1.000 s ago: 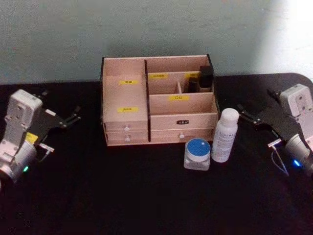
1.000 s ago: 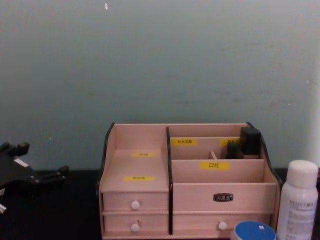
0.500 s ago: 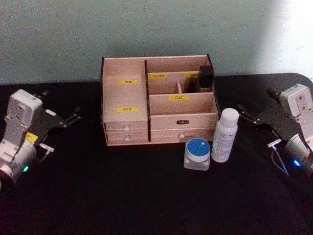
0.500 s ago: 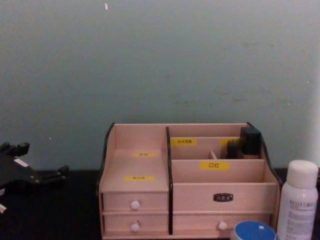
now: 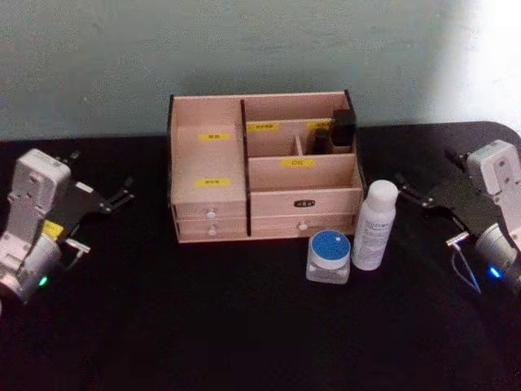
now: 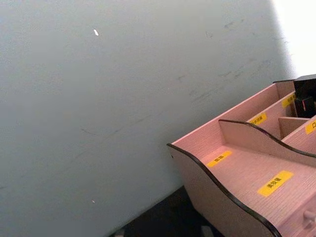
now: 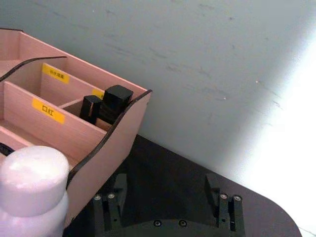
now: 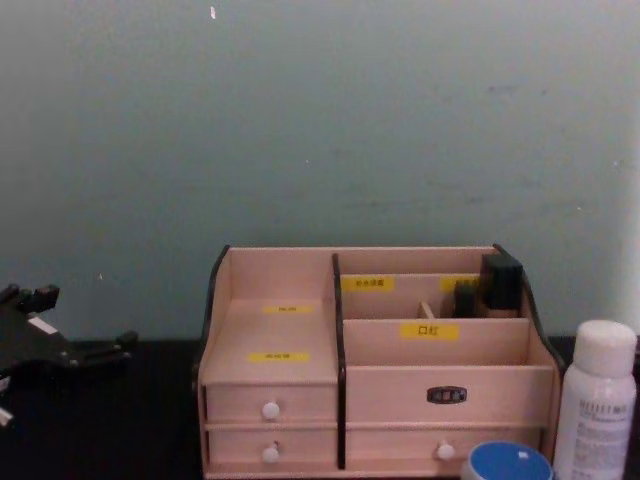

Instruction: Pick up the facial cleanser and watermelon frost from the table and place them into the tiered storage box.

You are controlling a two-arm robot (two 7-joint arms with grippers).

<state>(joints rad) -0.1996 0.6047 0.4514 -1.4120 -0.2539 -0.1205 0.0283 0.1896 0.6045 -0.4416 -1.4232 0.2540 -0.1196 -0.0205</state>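
Head view: tiered storage box [image 5: 269, 213] mid-bench [image 5: 244, 334], near rear edge, drawers facing robot. Facial cleanser [image 5: 374, 224] upright, cap up, long axis vertical, just beside box's front right corner; watermelon frost [image 5: 329, 254] jar just left of it, blue lid up. Open bench in front and on both flanks. Left gripper [image 5: 102, 175] well left of box, right gripper [image 5: 425, 169] well right; jaws spread wide, empty.
Chest view: stepped tiers front-on.
Left wrist view: box's curved dark-edged side wall.
Right wrist view: cleanser cap close by, dark items in rear compartment.

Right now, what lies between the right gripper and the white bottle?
Nothing: the head view shows bare black table between the right gripper and white bottle.
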